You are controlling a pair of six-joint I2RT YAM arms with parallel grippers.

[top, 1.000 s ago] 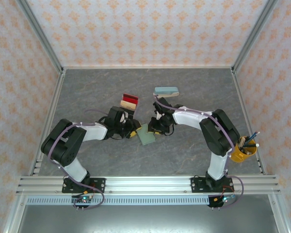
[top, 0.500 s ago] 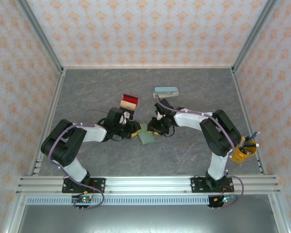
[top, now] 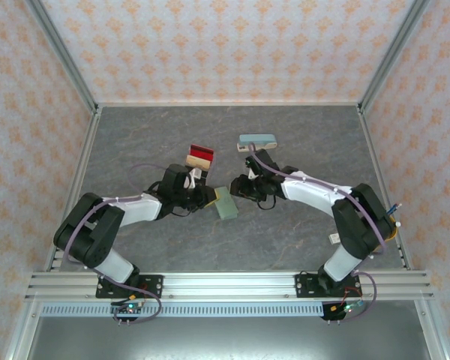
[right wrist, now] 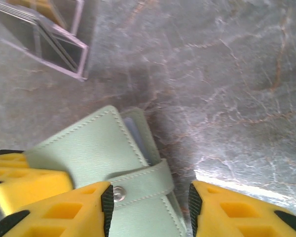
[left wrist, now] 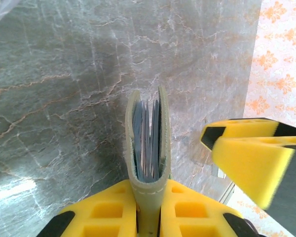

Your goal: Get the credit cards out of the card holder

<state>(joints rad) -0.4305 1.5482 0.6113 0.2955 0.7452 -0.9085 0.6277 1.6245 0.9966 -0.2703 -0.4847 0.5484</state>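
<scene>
The sage-green card holder (top: 226, 205) is held tilted above mid-table, with my left gripper (top: 207, 196) shut on its spine. Seen from the left wrist, the holder (left wrist: 162, 123) gapes slightly above the gripper (left wrist: 148, 190), and grey-blue card edges (left wrist: 147, 143) show between its panels. My right gripper (top: 238, 189) is at the holder's far side. In the right wrist view the gripper (right wrist: 150, 197) stands open astride the snap strap (right wrist: 148, 180) of the holder (right wrist: 84, 148). A red and a tan item stand in a clear rack on the table behind the left gripper.
A teal oblong case (top: 256, 140) lies behind the right gripper. The two grippers are close together: the right one's yellow finger (left wrist: 256, 158) shows in the left wrist view. Aluminium frame rails (top: 225, 283) run along the near edge, with patterned walls on three sides.
My left gripper has closed on the card holder and lifted it a little. The right gripper has opened and shifted back, its arm stretching out to the right.
</scene>
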